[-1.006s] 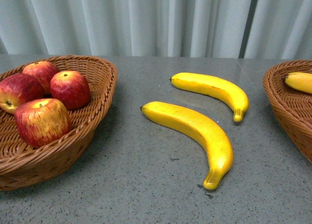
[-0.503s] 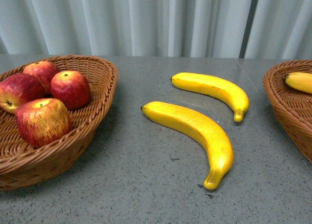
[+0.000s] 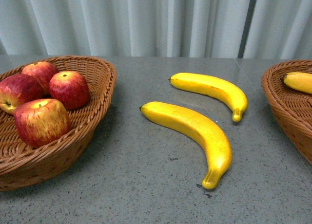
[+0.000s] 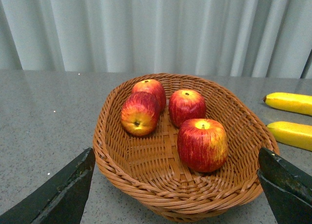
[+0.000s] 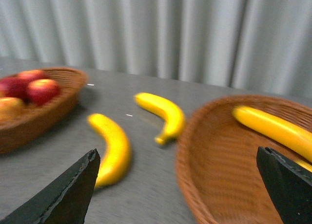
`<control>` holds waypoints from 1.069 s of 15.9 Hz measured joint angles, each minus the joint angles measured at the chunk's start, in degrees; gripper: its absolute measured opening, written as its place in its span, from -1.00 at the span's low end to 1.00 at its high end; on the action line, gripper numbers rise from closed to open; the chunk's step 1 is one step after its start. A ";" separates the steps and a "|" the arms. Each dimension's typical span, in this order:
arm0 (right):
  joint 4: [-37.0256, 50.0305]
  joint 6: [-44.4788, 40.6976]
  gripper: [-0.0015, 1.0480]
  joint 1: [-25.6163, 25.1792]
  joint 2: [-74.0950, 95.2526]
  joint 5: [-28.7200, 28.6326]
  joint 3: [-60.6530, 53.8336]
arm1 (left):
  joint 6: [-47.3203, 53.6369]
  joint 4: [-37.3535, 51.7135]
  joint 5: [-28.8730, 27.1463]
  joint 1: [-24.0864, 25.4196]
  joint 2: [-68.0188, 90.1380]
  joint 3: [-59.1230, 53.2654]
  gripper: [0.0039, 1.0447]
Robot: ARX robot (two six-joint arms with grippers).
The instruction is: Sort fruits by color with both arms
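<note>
Several red apples (image 3: 68,89) lie in a wicker basket (image 3: 100,95) at the left. They also show in the left wrist view (image 4: 201,144). Two bananas lie on the grey table: a near one (image 3: 195,134) and a far one (image 3: 212,89). Another banana (image 3: 298,81) lies in a second wicker basket (image 3: 285,109) at the right. Neither arm shows in the front view. My left gripper (image 4: 178,185) is open and empty, over the near rim of the apple basket (image 4: 117,160). My right gripper (image 5: 178,185) is open and empty, over the rim of the banana basket (image 5: 195,151); that view is blurred.
A pale pleated curtain (image 3: 146,22) hangs behind the table. Bare grey tabletop (image 3: 146,185) lies between the two baskets, around the bananas.
The front view has shifted very slightly; the fruits and baskets lie where they were.
</note>
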 joint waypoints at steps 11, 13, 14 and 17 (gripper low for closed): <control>7.56 -9.62 0.87 27.17 80.83 7.61 48.96 | 0.00 -0.02 0.11 0.00 0.00 0.00 0.88; 4.22 -12.24 0.87 26.99 84.65 8.44 50.42 | 0.00 -0.04 0.11 0.00 0.00 0.00 0.88; 2.91 -13.44 0.87 26.56 86.73 9.55 51.17 | 0.00 -0.02 0.11 0.00 0.00 0.00 0.88; 0.28 -15.17 0.87 25.83 90.71 11.52 53.92 | 0.00 -0.02 0.13 0.00 0.00 0.00 0.88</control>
